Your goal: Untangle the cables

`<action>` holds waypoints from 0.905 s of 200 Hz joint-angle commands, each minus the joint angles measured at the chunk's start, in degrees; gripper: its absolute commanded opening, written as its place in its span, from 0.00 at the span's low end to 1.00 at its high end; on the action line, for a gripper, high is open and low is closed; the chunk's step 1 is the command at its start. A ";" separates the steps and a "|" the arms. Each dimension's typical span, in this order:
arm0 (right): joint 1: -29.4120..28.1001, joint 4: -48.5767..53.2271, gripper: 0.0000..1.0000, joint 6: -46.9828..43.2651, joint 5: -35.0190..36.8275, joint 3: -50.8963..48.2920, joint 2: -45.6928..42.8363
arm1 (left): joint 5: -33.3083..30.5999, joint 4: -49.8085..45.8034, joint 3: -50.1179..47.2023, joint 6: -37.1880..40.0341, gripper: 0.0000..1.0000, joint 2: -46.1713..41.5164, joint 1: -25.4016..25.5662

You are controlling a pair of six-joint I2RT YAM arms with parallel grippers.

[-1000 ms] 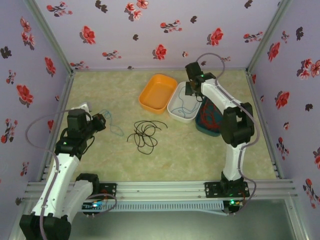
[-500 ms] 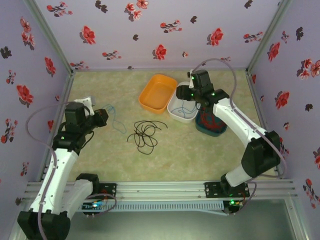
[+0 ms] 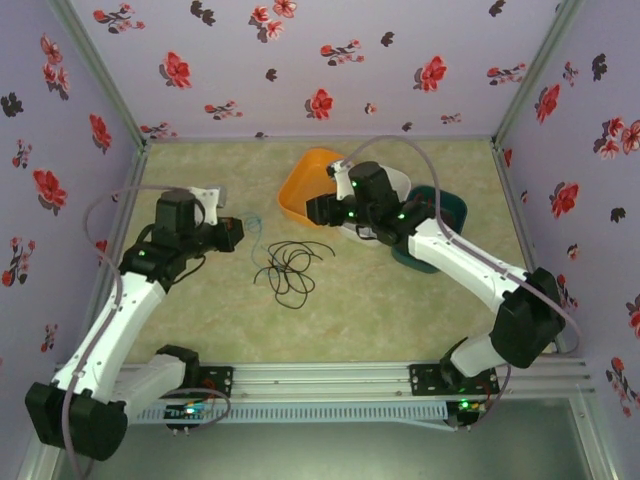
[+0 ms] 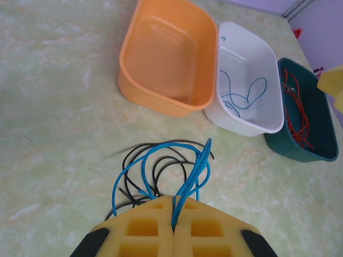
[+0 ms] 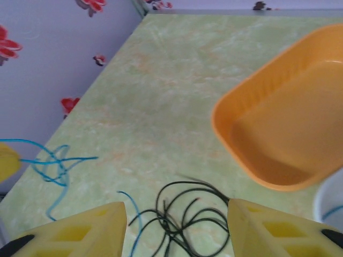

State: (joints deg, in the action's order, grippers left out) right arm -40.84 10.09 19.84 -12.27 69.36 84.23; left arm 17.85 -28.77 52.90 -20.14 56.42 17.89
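Left gripper (image 4: 173, 217) clenched on blue cable (image 4: 199, 163), strand pinched between yellow pads (image 4: 214, 230); loops arch over black cable (image 3: 290, 268) coiled on table (image 4: 53, 107). Right gripper (image 5: 177, 225) released, jaws apart above black coil, near orange tray (image 5: 252, 144). Second blue strand (image 4: 244, 99) lies in white tray (image 4: 244, 123); red cable (image 4: 297, 107) in dark green tray (image 4: 292, 152).

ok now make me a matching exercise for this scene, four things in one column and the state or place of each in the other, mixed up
Things
1. orange tray
2. dark green tray
3. black cable
4. left tool

States or places
A. shut on a blue cable
B. holds a red cable
C. empty
D. lying loose on the table

Pairs: 1-C, 2-B, 3-D, 4-A
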 commanded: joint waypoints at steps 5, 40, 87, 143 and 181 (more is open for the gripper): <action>-2.53 -6.69 0.51 5.04 -0.74 -2.27 1.68 | 1.05 1.64 1.10 0.30 0.00 1.68 0.78; -7.02 -14.31 0.50 12.60 -0.95 -4.26 5.98 | 0.88 4.17 0.49 -2.06 0.00 3.61 0.99; -11.46 -15.99 0.53 15.92 0.81 -0.79 14.29 | -0.09 5.15 -0.43 -3.80 0.00 4.44 1.05; -12.82 -19.05 0.54 18.41 -1.58 1.74 19.81 | -0.84 5.56 -1.04 -4.20 0.00 4.12 1.06; -14.54 -20.55 0.57 16.17 -0.03 0.50 19.16 | -3.06 5.68 -1.14 -5.18 0.00 4.62 1.10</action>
State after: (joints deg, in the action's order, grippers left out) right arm -53.71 -7.77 36.67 -12.97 69.30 103.66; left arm 16.97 -24.18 52.34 -23.90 60.77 18.61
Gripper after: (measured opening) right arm 0.555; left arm 0.052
